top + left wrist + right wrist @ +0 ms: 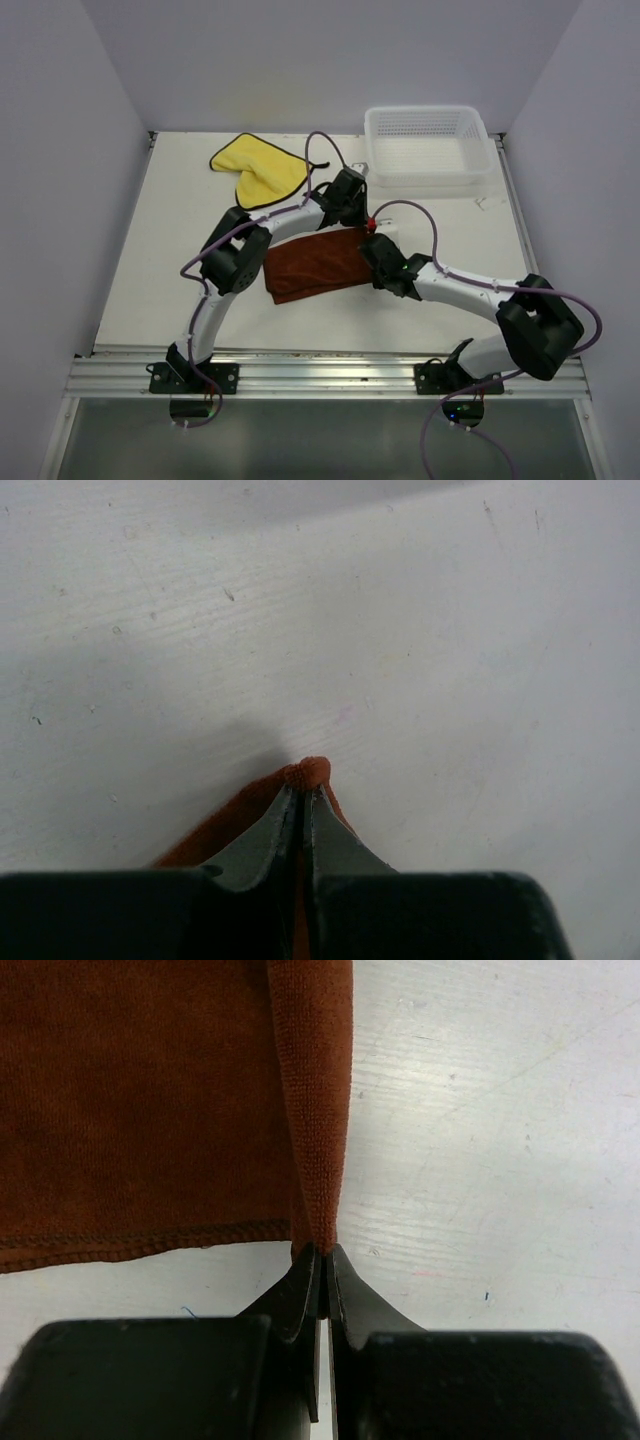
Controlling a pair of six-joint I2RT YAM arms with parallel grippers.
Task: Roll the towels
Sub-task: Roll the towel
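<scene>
The rust-brown towel point(315, 262) lies spread in the middle of the table between both arms. My left gripper point(352, 196) is shut on its far right corner; in the left wrist view a bunched tip of the brown towel point(312, 771) pokes out past the gripper point(303, 792). My right gripper point(372, 252) is shut on the near right corner, where a raised fold of the brown towel point(312, 1110) runs up from the gripper point(325, 1252). The yellow towel point(258, 170) with dark edging lies crumpled at the far left, untouched.
A white mesh basket point(428, 148) stands at the far right corner of the table. Purple cables loop over both arms. A metal rail point(320, 375) runs along the near edge by the arm bases.
</scene>
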